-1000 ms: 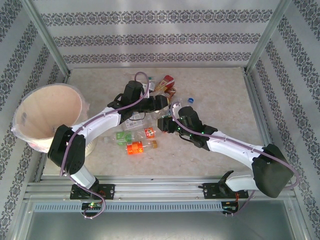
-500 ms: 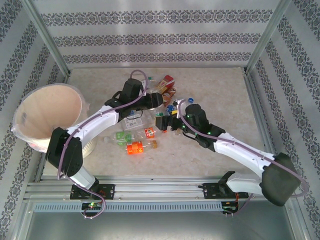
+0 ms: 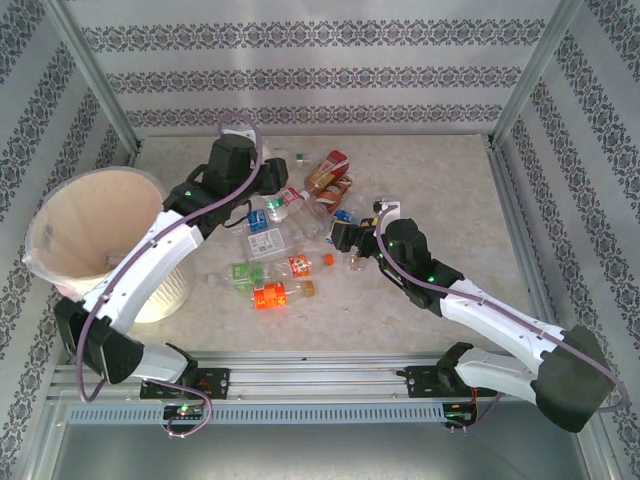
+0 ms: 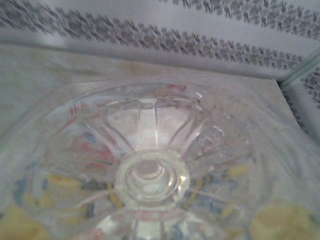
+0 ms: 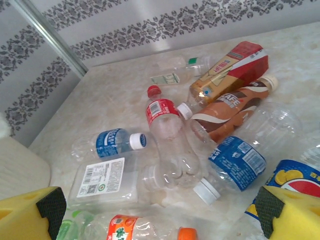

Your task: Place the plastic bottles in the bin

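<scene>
Left wrist: clear plastic bottle (image 4: 152, 150), ribbed base, round central dimple.

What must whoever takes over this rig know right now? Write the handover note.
Left gripper: jaws shut on a clear bottle, on the far side of the table between the pile and the bin, not yet over it.
Right gripper: jaws wide open and empty, poised over the pile.
Plastic bottles: about a dozen lie loose at mid-table. The bin stands at the table's left edge.
Done: one bottle picked up. I cannot tell what is inside the bin.
Left: drop the held bottle into the bin, then clear the pile, probably taking one from under the right gripper next.
</scene>
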Controlling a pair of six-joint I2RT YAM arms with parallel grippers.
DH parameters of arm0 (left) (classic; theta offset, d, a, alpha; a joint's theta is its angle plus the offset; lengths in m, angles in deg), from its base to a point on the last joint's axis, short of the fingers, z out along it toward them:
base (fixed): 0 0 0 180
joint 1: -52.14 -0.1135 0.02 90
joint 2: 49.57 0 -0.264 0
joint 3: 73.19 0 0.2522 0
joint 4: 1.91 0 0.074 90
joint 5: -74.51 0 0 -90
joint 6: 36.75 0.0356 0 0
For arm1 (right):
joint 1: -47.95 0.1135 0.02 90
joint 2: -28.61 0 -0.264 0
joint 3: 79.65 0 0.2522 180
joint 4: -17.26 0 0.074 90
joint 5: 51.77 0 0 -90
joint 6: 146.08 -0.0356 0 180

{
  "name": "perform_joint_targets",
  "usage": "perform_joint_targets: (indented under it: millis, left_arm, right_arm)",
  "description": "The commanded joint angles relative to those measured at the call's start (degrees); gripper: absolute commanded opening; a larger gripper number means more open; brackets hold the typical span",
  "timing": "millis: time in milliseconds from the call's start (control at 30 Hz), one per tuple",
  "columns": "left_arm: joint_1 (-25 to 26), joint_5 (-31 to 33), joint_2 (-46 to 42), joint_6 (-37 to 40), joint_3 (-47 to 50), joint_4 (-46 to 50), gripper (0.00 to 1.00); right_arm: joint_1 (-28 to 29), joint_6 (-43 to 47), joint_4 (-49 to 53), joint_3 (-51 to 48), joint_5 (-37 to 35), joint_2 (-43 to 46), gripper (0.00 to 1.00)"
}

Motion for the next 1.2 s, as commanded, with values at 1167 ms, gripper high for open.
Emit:
perform_joint_targets:
  millis: [1167]
  left_arm:
    - [-38.52, 26.52, -18.76, 12.64, -1.07, 28.51, 0.57]
  right_arm:
    - [-2.20, 2.94, 1.56, 3.74, -3.87, -4.51, 0.98]
